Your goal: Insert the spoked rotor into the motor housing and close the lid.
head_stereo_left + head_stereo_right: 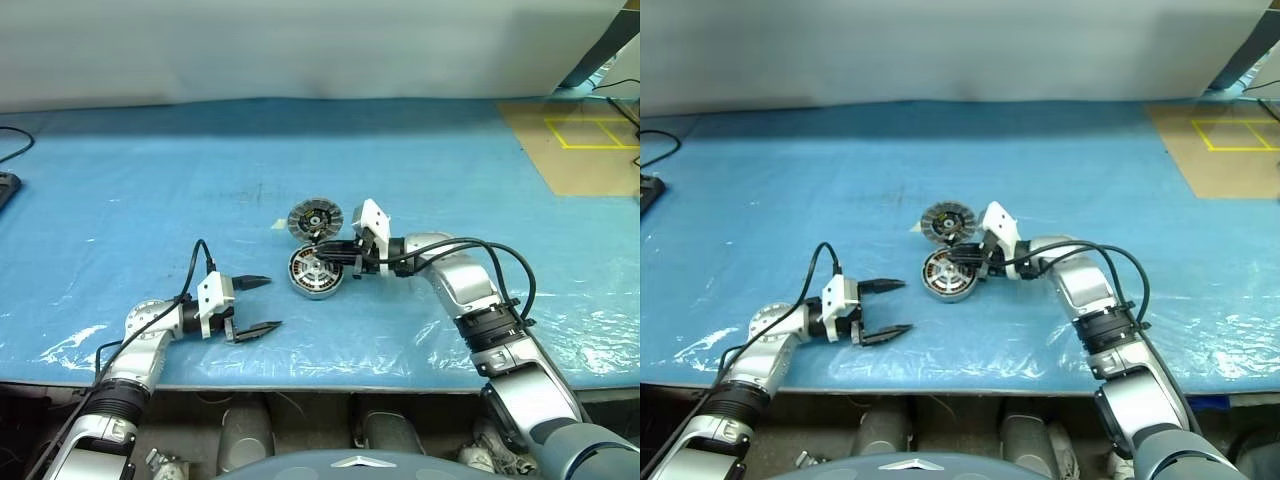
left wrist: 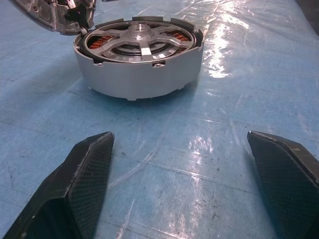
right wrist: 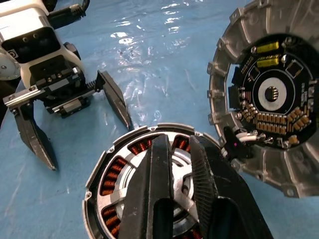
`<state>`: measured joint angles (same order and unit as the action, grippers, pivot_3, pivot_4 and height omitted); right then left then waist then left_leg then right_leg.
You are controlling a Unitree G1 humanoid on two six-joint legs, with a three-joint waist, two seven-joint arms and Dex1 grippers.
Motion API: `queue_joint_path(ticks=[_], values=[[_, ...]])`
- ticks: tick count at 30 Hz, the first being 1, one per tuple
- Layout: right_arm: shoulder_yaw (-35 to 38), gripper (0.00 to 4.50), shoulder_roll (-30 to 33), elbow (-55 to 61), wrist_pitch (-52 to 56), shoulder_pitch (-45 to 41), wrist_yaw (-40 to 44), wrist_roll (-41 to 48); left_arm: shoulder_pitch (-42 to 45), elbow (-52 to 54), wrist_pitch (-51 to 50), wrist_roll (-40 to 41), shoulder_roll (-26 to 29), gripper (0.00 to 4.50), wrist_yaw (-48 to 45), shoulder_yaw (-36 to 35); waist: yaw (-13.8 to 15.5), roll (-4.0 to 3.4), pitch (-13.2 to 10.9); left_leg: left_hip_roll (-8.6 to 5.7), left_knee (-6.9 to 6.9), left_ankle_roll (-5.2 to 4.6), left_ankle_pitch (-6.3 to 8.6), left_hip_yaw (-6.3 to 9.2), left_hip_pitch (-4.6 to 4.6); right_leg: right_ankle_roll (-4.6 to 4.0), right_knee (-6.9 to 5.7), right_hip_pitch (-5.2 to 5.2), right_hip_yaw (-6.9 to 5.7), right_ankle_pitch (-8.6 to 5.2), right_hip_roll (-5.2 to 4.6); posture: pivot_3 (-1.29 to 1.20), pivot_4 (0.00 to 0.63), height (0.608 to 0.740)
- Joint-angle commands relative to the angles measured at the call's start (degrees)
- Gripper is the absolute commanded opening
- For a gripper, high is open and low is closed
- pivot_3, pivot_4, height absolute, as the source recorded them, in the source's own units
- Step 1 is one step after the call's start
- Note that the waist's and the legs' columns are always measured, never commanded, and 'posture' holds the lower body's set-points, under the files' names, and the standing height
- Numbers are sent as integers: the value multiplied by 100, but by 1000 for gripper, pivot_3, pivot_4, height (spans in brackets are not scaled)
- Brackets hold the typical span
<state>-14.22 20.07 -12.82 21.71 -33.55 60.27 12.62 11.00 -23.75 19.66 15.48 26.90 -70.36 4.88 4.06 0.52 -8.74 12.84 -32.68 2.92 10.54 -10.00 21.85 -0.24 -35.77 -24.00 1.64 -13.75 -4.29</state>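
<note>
Rotor (image 2: 139, 42) is seated in housing (image 2: 144, 79); insertion judged done. Lid (image 3: 271, 97) stands open beside housing, closing outstanding. Right gripper (image 3: 182, 149) fingers nearly together, empty, above rotor; left gripper (image 1: 258, 305) spread nearby.

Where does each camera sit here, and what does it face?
Head eyes: above, looking down on the blue table, both arms showing.
Left wrist: low along the open left gripper, facing the motor housing with the spoked rotor inside.
Right wrist: above the housing over the right gripper, the lid open beside it.
All share the housing.
</note>
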Motion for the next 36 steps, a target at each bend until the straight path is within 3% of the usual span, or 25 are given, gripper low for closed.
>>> queue_joint_path(ticks=[1, 2, 6, 11, 17, 27, 31, 34, 36], values=[[-25, 770, -113, -146, -81, -104, -102, -76, -45, -95, 32, -23, 3, 4500, 12, -19, 0, 0, 0, 0, 1, 0, 0, 0, 0, 0, 0, 0, 0, 0, 0, 0, 150, 740], [-104, 770, -118, -211, -85, -82, -123, -170, -41, -99, 36, -23, 0, 4500, 13, -18, 0, 0, 0, 0, 1, 0, 0, 0, 0, 0, 0, 0, 0, 0, 0, 0, 150, 740], [-472, 25, -37, -325, -145, 115, -145, -570, -29, -118, 48, -30, -4, 4500, 1, -3, -2, -4, 3, 0, 1, 0, 0, 0, -5, 0, 0, 5, -1, 0, 0, 0, 150, 740], [-367, 25, -29, -84, -89, 251, -186, -442, 9, -128, 31, -27, 0, 4500, -15, 2, -3, -4, 3, 0, 14, 1, 2, 0, -58, -1, 15, 62, 2, -2, -1, 0, 150, 740], [462, 25, -132, 737, 228, 262, -225, 444, -10, -152, 64, -28, 5, 4500, -32, -11, 3, -8, 0, -1, 37, 1, 1, -3, -61, -4, 32, 62, 2, -4, 0, 0, 150, 740], [744, 25, 915, 1251, 653, 773, -287, 436, -2, -290, 183, -53, 3, 4500, -36, -35, 11, -9, 0, -2, 43, 1, 1, -3, -61, -4, 41, 63, 1, -5, 0, 0, 150, 740], [900, 25, 998, 391, 159, 463, -662, 155, 31, -385, 240, -59, -3, 4500, -53, -36, -11, -13, -1, -2, 43, 1, 1, -4, -68, -4, 41, 65, 4, -5, 0, 0, 150, 740], [1137, 25, 644, -1038, -764, -309, -1527, -203, 87, -494, 296, -68, -21, 4500, -63, -31, -36, -17, -3, -5, 40, 1, 1, -6, -73, -5, 35, 63, 9, -4, 0, 0, 150, 740], [1317, 25, 386, -1852, -1186, -821, -1662, -153, 131, -558, 323, -75, -35, 4500, -66, -32, -36, -28, -7, -8, 40, 2, 1, -10, -69, -8, 30, 55, 10, -2, -3, 0, 150, 740]])
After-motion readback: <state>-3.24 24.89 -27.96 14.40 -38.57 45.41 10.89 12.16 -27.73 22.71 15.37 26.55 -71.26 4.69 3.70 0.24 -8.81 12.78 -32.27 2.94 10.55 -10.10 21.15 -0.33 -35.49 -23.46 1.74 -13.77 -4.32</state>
